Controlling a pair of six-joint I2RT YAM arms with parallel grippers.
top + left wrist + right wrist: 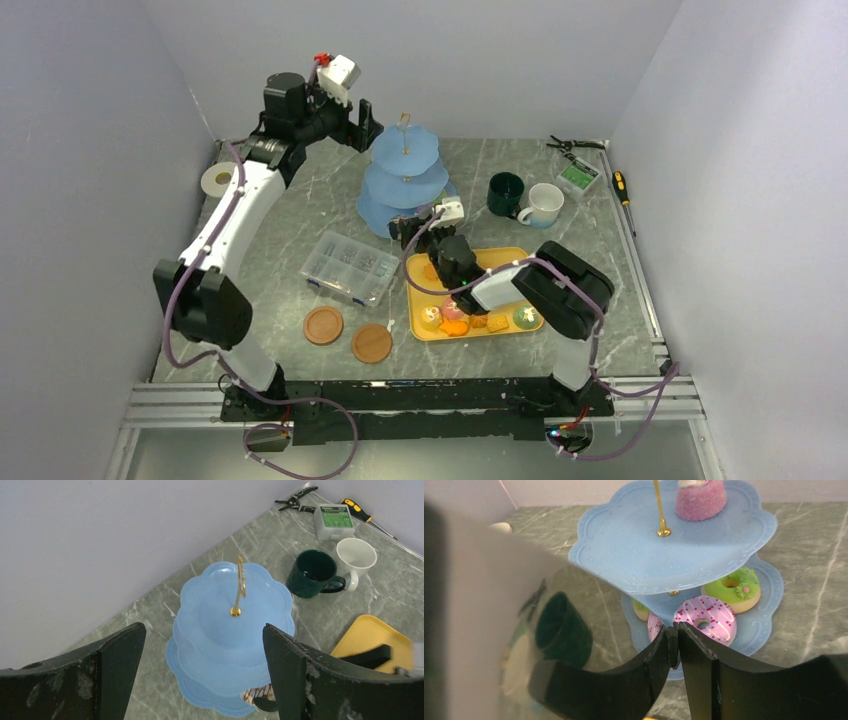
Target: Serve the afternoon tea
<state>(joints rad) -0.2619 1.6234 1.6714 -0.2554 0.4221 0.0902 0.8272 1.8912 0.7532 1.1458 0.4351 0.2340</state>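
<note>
The light-blue three-tier stand (405, 175) with its gold loop (240, 582) stands at the back centre. My left gripper (367, 122) is open and empty, high up beside the stand's top; the stand (220, 605) lies between its fingers (205, 627) far below. My right gripper (415, 228) is part open with nothing seen between the tips (674, 630), at the bottom tier's front edge. A pink doughnut (709, 617) and a green doughnut (731, 587) lie on the bottom tier, and a pink cake (700, 497) sits on the tier above. The dark-green mug (505, 193) and the white mug (545, 205) stand to the right.
A yellow tray (500, 258) holds several more treats (470, 320) under my right arm. A clear compartment box (348, 266), two round coasters (323, 325) and a tape roll (217, 180) lie at the left. Tools (575, 145) lie at the back right. Something white and blurred (479, 605) blocks the left of the right wrist view.
</note>
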